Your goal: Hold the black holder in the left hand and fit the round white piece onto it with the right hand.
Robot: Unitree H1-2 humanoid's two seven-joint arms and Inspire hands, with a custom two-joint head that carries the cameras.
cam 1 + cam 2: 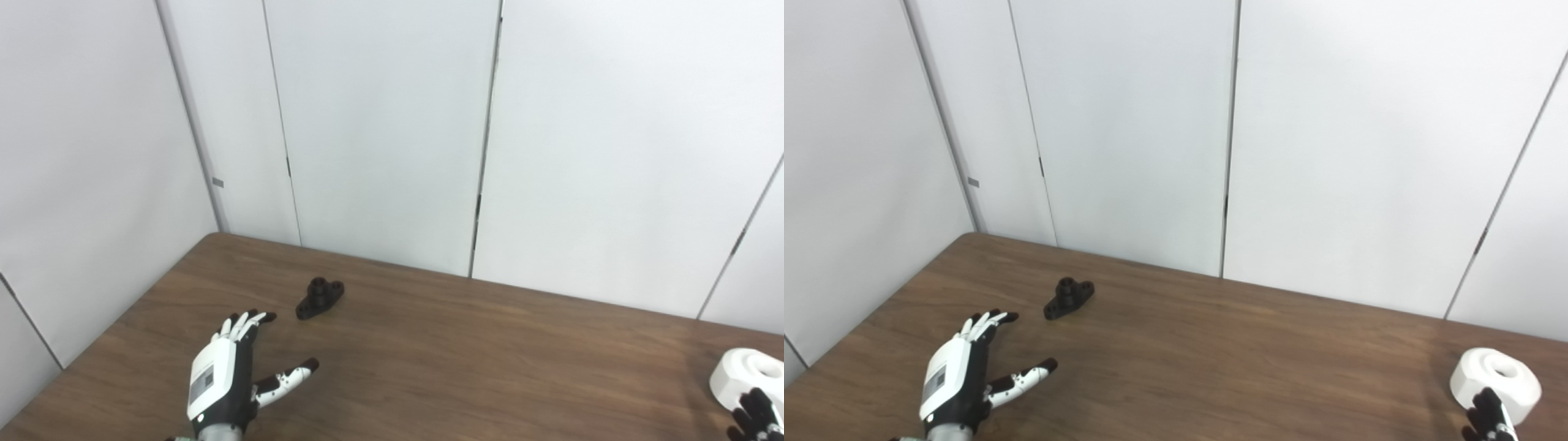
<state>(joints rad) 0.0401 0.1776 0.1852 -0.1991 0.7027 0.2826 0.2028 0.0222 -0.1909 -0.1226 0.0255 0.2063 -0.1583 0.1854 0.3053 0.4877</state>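
We are in the approach step: the black holder lies on the bench, just beyond our left hand, fingers spread and empty. The round white piece sits at the bench's right end, touching or just ahead of our right hand, whose finger state we cannot tell. Next, the left hand must likely advance and close on the holder.

Bright, even overhead light; soft faint shadows; slight overall softness; no glare; whites near blown-out.

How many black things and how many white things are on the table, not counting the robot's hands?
Black: 1, the black holder
White: 1, the round white piece
Total: 2 things on the table
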